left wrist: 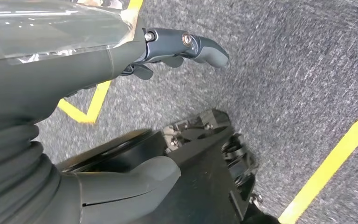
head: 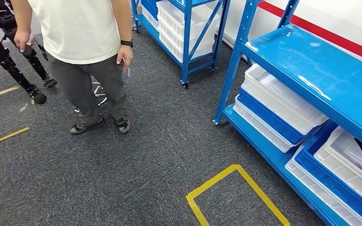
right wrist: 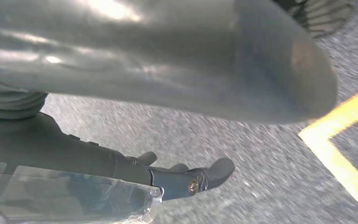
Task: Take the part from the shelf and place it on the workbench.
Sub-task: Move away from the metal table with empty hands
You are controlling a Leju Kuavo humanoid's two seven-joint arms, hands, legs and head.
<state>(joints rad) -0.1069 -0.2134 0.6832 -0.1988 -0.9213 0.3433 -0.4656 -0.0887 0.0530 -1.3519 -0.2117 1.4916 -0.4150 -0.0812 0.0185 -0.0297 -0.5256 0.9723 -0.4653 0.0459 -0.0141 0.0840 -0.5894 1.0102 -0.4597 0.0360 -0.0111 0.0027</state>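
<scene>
Head view looks down on grey carpet (head: 122, 179) with a yellow tape outline (head: 238, 190) marked on it, and a blue shelf (head: 320, 75) runs along the right side. White bins (head: 283, 101) and blue bins (head: 264, 115) sit stacked on its lower level, the top board bare and shiny. Which of these holds the part, I cannot tell. A second blue rack (head: 188, 28) with white bins stands further back. A person (head: 89, 52) in a white shirt and grey trousers stands on the carpet to the left, something small in one hand.

Left wrist view picks up what the head camera misses: the left hand (left wrist: 121, 116) hanging over the carpet, fingers (left wrist: 200, 46) stretched out and apart, thumb (left wrist: 135, 182) clear of them, nothing held. Right wrist view gives the right hand (right wrist: 168, 163) the same way, dark fingers (right wrist: 205, 175) extended, thumb (right wrist: 242, 65) wide of them, empty, yellow tape on the floor beyond
</scene>
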